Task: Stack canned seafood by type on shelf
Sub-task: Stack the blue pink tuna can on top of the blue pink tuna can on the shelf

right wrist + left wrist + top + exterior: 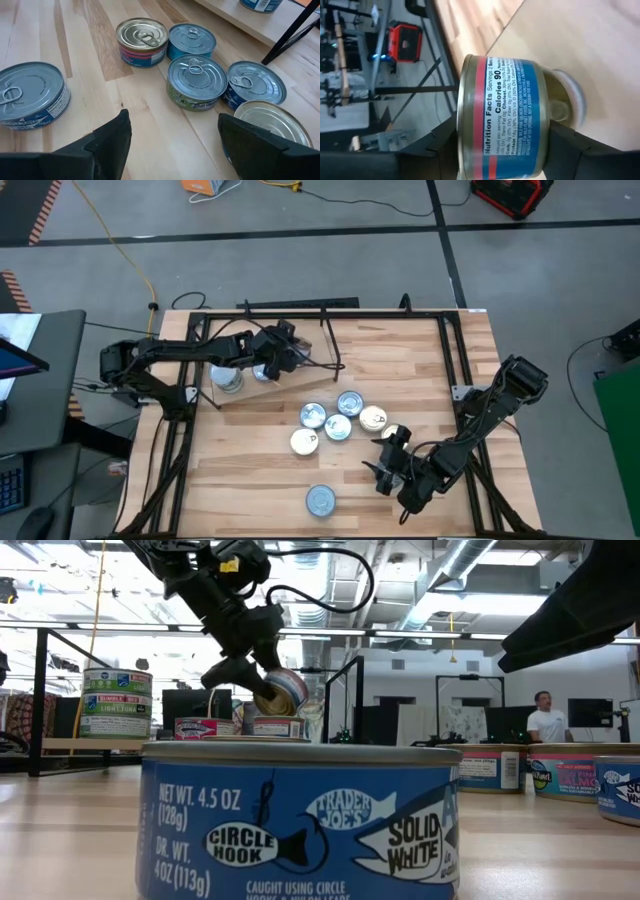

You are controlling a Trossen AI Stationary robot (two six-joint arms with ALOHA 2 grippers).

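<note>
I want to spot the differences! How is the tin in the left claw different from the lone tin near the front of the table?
The held tin is up in the air, clamped in the left claw over the shelf; the lone tin sits on the table, with nothing touching it. The held tin is tipped on its side; the lone tin lies flat, lid up. The held tin's label has a red band; the lone tin's is plain blue. Both are small round tins.

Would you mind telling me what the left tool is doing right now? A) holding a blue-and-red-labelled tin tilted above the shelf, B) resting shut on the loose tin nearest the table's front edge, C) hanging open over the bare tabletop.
A: the left tool grips a tin on a tilt above the shelf, its label filling the left wrist view.
</note>
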